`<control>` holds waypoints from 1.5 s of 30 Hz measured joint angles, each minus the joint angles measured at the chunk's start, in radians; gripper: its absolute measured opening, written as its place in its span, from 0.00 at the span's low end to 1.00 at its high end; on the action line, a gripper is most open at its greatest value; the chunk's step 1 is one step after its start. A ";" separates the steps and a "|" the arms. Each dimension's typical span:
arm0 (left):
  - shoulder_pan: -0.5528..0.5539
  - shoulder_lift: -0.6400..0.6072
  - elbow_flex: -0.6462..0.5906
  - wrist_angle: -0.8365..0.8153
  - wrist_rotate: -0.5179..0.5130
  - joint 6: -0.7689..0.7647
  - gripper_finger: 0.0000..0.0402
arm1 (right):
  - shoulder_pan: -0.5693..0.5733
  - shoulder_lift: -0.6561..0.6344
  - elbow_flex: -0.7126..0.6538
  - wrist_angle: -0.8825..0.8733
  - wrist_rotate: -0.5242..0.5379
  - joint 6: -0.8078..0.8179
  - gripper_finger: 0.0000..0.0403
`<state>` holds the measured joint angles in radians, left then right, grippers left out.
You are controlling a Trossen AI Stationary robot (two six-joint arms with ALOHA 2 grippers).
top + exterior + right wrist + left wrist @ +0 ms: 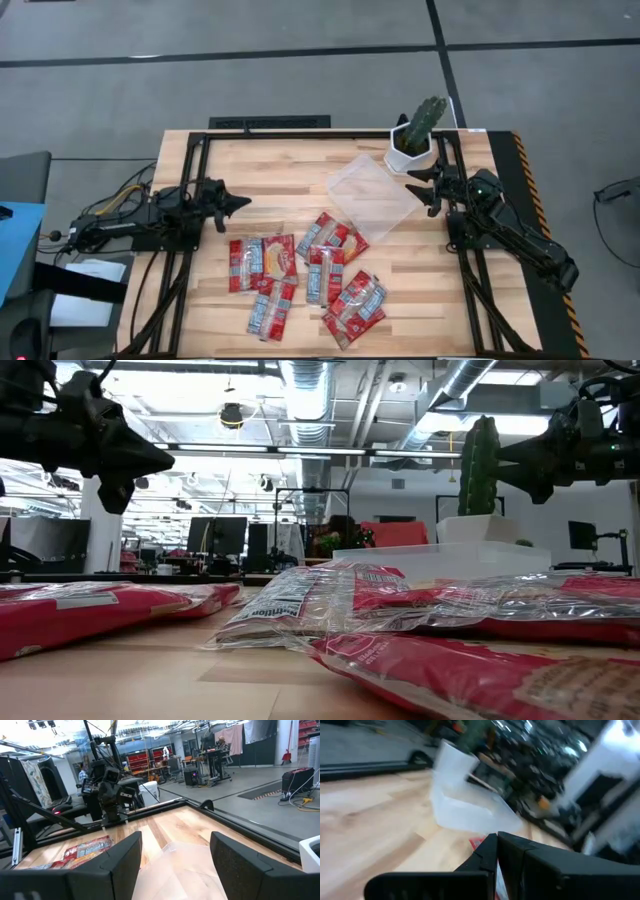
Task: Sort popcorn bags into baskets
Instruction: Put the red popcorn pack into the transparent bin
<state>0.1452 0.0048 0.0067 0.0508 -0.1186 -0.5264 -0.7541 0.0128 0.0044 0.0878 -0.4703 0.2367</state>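
Several red-and-white popcorn bags [310,275] lie flat in a loose, partly overlapping cluster on the near middle of the wooden table, filling the foreground of the low view [330,605]. The clear shallow tray [372,197] sits flat beyond them toward the far right, with nothing in it. My left gripper [243,203] hovers shut over the left of the table, pointing level across the table toward the tray; its wrist view shows the fingers closed together [497,840]. My right gripper [415,187] hovers open at the tray's right edge, and the tray [185,865] shows between its spread fingers.
A white pot with a green cactus [415,140] stands at the far right, just behind the tray and close to my right arm. Black frame rails run along the table's left, right and far edges. Bare wood lies between my left gripper and the tray.
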 joint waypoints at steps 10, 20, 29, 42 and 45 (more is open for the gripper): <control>0.000 0.000 0.000 0.017 -0.128 -0.173 0.00 | 0.002 0.000 0.000 0.006 -0.001 0.072 0.65; 0.000 0.000 0.000 0.037 -0.231 -0.413 0.00 | 0.008 0.000 0.000 0.013 0.027 0.627 0.65; 0.000 0.000 0.000 0.036 -0.308 -0.560 0.00 | 0.008 0.000 0.000 0.013 0.030 0.878 0.65; 0.000 0.000 0.000 0.055 -0.384 -0.699 0.00 | 0.071 0.000 0.007 0.061 -0.035 0.920 0.65; 0.000 0.000 0.000 0.100 -0.374 -0.751 0.00 | 0.088 0.002 0.053 0.142 -0.042 0.986 0.65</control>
<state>0.1455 0.0045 0.0067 0.1508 -0.4925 -1.2773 -0.6665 0.0148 0.0569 0.2301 -0.5120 1.2224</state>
